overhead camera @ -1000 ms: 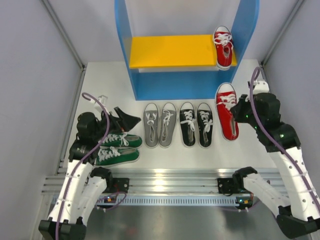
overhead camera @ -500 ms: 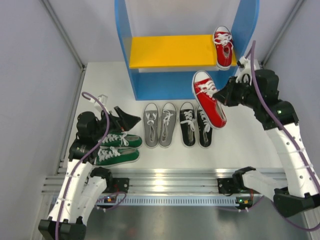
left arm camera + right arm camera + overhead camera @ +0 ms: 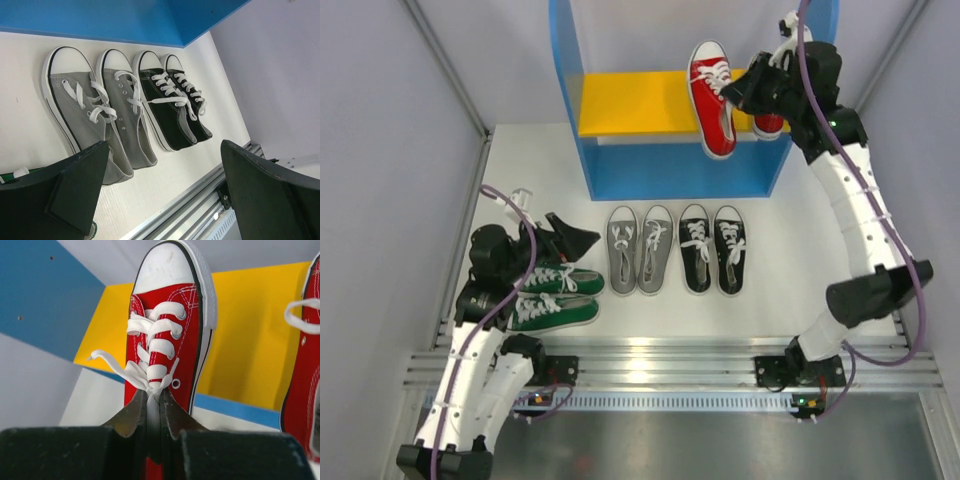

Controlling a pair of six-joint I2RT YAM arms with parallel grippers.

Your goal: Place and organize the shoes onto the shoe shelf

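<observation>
Sneakers in green canvas, the green pair (image 3: pixel 555 296), lie crosswise nearest the arms at the left of the white table (image 3: pixel 780 280), toes to the left. The left gripper (image 3: pixel 572 240) hangs just beyond them, its jaws released and wide apart, grasping nothing. Farther in, the grey pair (image 3: pixel 640 248) and the black pair (image 3: pixel 712 248) stand side by side in one row, toes toward the rack, all with white laces, soles and toe caps. Beyond them rises the shoe shelf (image 3: pixel 567 60), with tall bright-blue side panels, a blue base and a yellow board (image 3: pixel 640 100) across the middle. Over the right part of that board the right gripper (image 3: pixel 745 88) is clenched on a red shoe (image 3: pixel 712 95) by its tied laces; the white toe cap points far and the heel overhangs the near edge. Whether its sole touches the board cannot be told. Just right of it a second red shoe (image 3: pixel 305 365) sits on the board, largely hidden by the arm from above
</observation>
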